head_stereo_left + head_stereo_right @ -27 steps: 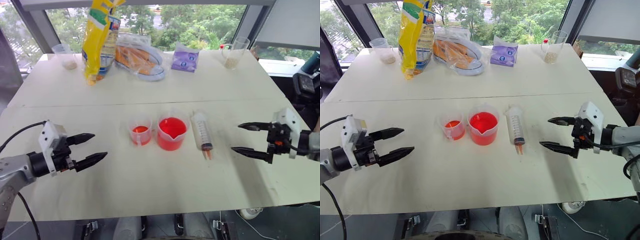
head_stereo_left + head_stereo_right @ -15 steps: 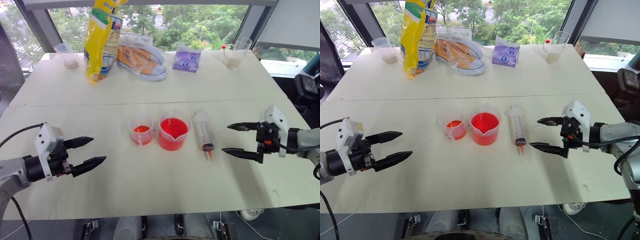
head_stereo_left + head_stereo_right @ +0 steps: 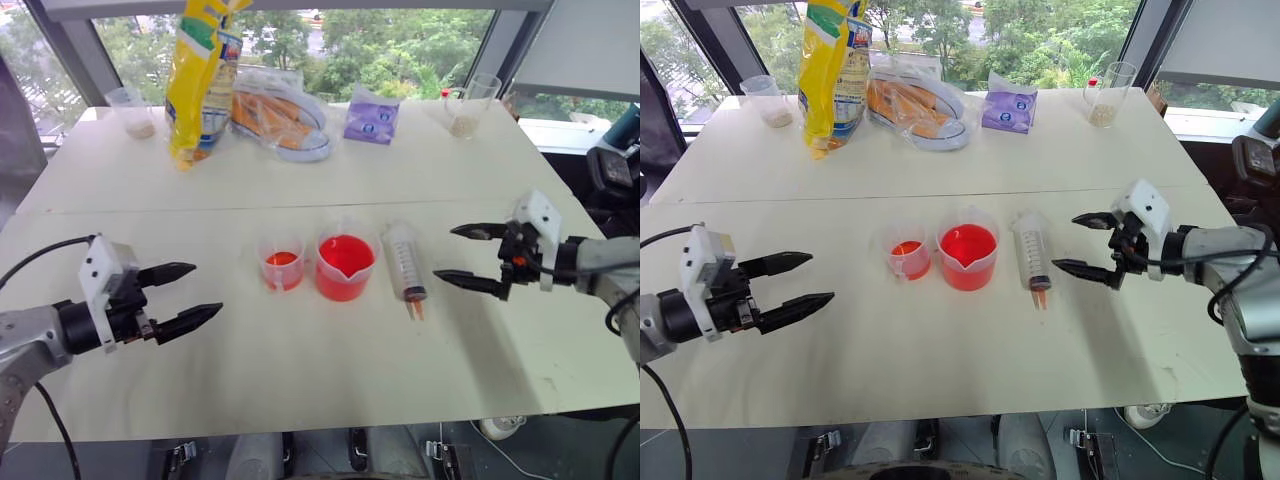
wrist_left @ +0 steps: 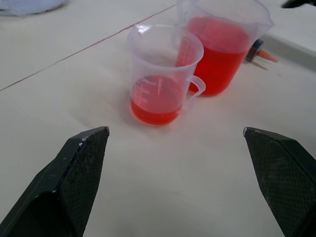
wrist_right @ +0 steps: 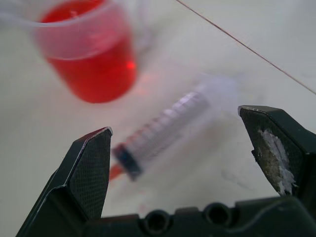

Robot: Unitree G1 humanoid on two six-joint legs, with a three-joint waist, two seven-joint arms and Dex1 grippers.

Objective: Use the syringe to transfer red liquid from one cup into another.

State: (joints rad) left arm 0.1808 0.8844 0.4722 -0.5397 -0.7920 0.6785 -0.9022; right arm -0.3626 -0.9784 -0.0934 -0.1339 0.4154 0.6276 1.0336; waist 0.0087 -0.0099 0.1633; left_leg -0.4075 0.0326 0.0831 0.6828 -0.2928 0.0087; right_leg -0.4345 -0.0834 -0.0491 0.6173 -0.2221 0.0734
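Now the right tool (image 3: 462, 255), fingers spread, has drawn closer beside the syringe (image 3: 404, 262).

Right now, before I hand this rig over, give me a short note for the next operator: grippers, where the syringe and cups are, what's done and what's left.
Left gripper: open, empty, left of the cups.
Right gripper: open, empty, just right of the syringe, not touching it.
The syringe lies flat on the table, orange tip toward the robot, right of the wide spouted cup.
The wide cup is a bit over half full of red liquid; the smaller cup on its left holds a shallow red layer.
Done: nothing evident beyond that layer.
Left: grasp the syringe, draw from the wide cup, empty into the smaller one.
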